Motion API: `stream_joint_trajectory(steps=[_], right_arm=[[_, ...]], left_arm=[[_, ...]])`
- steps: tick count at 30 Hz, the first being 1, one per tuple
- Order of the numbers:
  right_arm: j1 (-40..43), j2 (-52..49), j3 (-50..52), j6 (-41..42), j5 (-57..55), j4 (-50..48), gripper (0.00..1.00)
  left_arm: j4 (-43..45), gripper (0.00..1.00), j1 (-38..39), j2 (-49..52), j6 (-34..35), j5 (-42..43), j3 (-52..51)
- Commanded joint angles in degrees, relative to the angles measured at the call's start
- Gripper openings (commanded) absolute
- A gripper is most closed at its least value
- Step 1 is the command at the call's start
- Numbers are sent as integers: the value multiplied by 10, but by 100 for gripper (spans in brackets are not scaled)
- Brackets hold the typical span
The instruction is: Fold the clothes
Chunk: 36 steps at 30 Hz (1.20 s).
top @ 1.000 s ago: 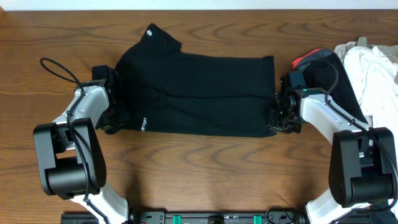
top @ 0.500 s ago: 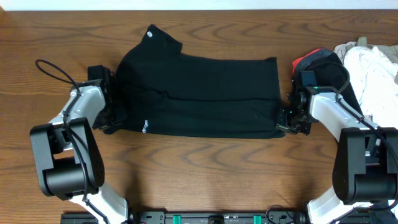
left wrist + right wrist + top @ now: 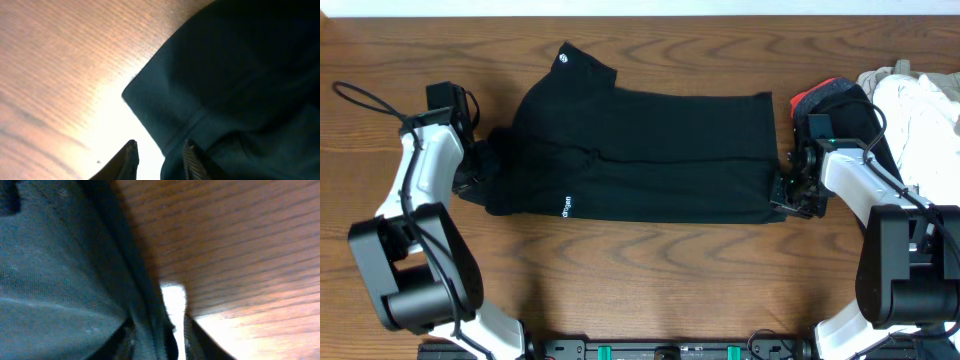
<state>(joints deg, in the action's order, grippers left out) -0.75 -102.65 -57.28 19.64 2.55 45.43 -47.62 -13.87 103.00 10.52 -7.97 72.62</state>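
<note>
Black T-shirt (image 3: 640,150) lies flat mid-table, folded into a long band running left to right, collar with white logo (image 3: 563,57) at the far left. Left gripper (image 3: 478,172) hangs above the table at the shirt's left end. Wrist view: fingers (image 3: 129,161) parted, bare table (image 3: 650,270) showing in the gap, hem corner reaching in beside one finger, not pinched. Right gripper (image 3: 790,192) is at the shirt's near right corner, jaws also apart, hem edge lying in the gap with a strip of table beside it. Other clothes piled far right: white one (image 3: 920,110), black one with red edge (image 3: 817,98).
</note>
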Motion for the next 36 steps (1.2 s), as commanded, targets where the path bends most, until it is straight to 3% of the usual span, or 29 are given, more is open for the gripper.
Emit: stream_joint_trajectory(steps=[1, 7, 13, 16, 18, 19, 23, 29, 36], right_arm=[[10, -30, 18, -13, -34, 0, 34], [28, -10, -4, -27, -32, 31, 37], [58, 81, -40, -30, -31, 58, 41], [66, 138, -72, -30, -30, 67, 54], [67, 173, -94, -30, -29, 66, 76], [67, 188, -106, -30, -29, 66, 79], [67, 223, -147, -31, 21, 57, 78], [67, 224, -155, -79, 160, 19, 80], [67, 224, -155, -79, 194, 27, 81]], left_arm=[[-9, 34, -3, -28, -3, -11, 14], [-25, 35, -2, -68, -4, 21, 14], [-34, 40, -2, -132, -4, 103, 14], [-27, 44, 0, -172, -28, 214, 14], [-25, 48, 7, -190, -32, 261, 15], [-27, 49, 12, -195, -32, 268, 16], [-17, 55, 40, -197, -36, 268, 21], [63, 63, 80, -155, -56, 268, 49], [73, 66, 86, 15, -91, 299, 205]])
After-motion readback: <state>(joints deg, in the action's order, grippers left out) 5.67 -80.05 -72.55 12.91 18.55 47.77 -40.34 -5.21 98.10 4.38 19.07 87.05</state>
